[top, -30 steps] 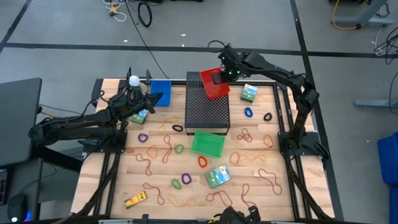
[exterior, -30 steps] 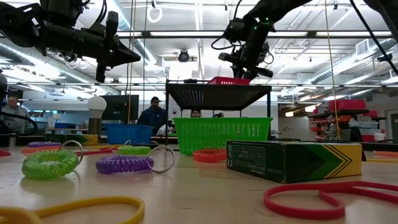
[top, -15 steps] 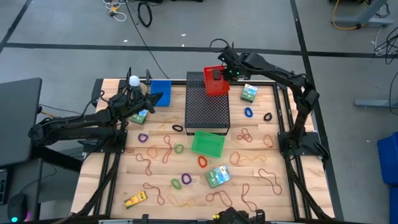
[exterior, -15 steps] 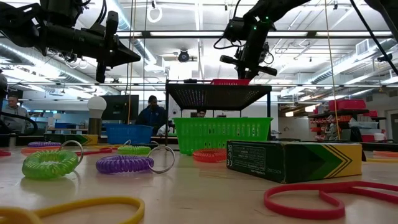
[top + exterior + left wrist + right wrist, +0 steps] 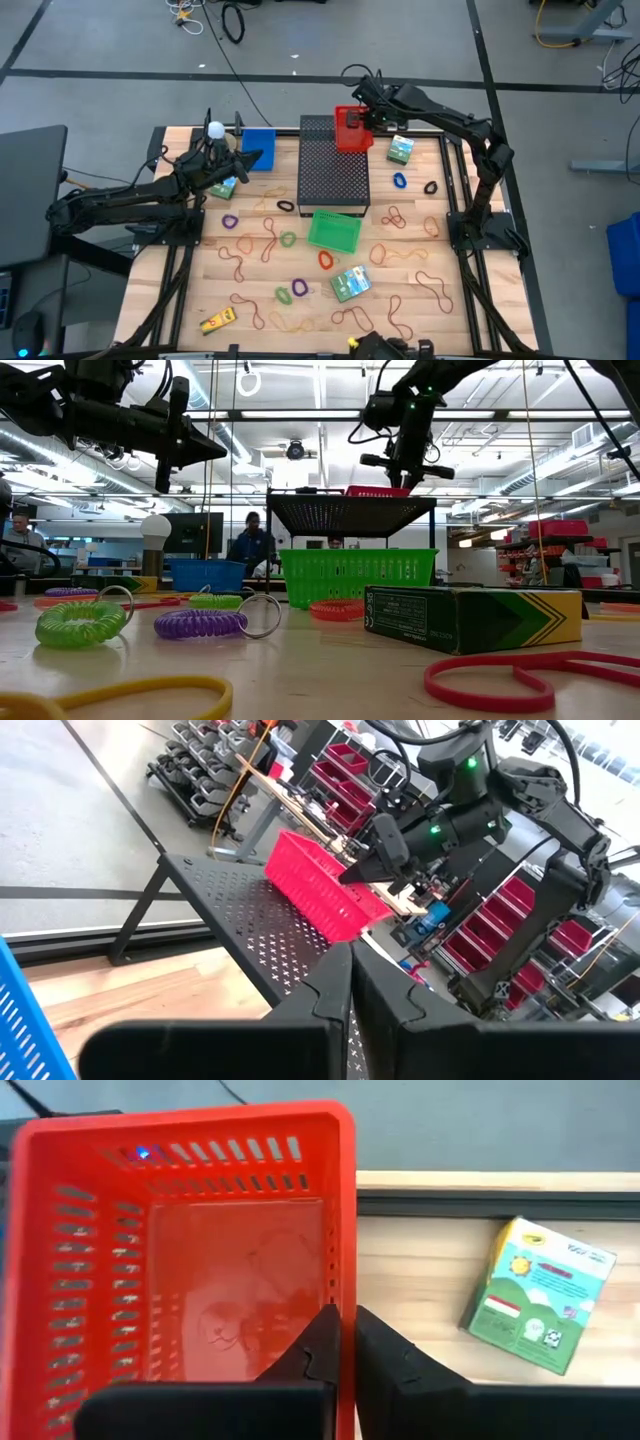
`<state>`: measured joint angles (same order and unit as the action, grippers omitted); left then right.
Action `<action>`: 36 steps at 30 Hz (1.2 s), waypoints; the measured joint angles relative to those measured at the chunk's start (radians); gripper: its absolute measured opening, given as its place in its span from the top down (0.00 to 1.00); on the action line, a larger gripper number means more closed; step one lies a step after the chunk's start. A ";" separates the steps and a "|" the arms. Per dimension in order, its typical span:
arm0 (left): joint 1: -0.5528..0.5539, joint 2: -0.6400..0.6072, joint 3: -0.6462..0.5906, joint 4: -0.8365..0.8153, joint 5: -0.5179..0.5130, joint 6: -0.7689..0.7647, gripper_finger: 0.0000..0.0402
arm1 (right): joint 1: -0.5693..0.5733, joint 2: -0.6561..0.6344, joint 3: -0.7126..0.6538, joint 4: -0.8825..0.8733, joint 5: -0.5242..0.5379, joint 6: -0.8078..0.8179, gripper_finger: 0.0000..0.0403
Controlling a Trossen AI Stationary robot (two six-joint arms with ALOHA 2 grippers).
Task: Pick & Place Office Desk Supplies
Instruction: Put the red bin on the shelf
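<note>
Right gripper (image 5: 340,1342), closed on the rim of an empty red basket (image 5: 180,1250) atop the black mesh box (image 5: 334,170).

Office supplies scattered flat across the wooden tabletop.

Thin red-brown and tan rubber bands (image 5: 262,238) lie in loose squiggles over the near half. Small coiled rings lie among them: purple (image 5: 230,221), green (image 5: 285,295), blue (image 5: 400,181), orange (image 5: 325,260) and black (image 5: 286,206). Green printed cardboard boxes lie at the near centre (image 5: 348,283), far right (image 5: 400,150) and left (image 5: 224,187). A small yellow item (image 5: 217,320) lies near the front left corner.
</note>
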<state>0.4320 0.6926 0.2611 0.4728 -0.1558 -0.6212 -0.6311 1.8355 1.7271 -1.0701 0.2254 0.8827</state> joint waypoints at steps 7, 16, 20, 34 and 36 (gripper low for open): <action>0.000 0.000 0.000 -0.002 0.000 0.002 0.95 | -0.002 0.000 0.000 0.004 0.030 0.004 0.96; 0.000 0.000 0.000 -0.008 0.000 0.003 0.95 | -0.003 0.000 0.000 0.004 0.033 0.022 0.95; 0.000 0.000 0.000 -0.008 0.000 0.003 0.95 | -0.003 0.000 0.000 0.005 0.033 0.021 0.93; 0.000 0.000 0.000 -0.008 0.000 0.011 0.95 | -0.003 0.001 0.000 0.010 0.026 0.018 0.88; 0.000 0.000 0.000 -0.008 0.000 0.012 0.95 | -0.003 0.001 0.000 0.010 0.025 0.017 0.85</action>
<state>0.4320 0.6926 0.2611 0.4649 -0.1562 -0.6096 -0.6346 1.8362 1.7267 -1.0599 0.2501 0.9002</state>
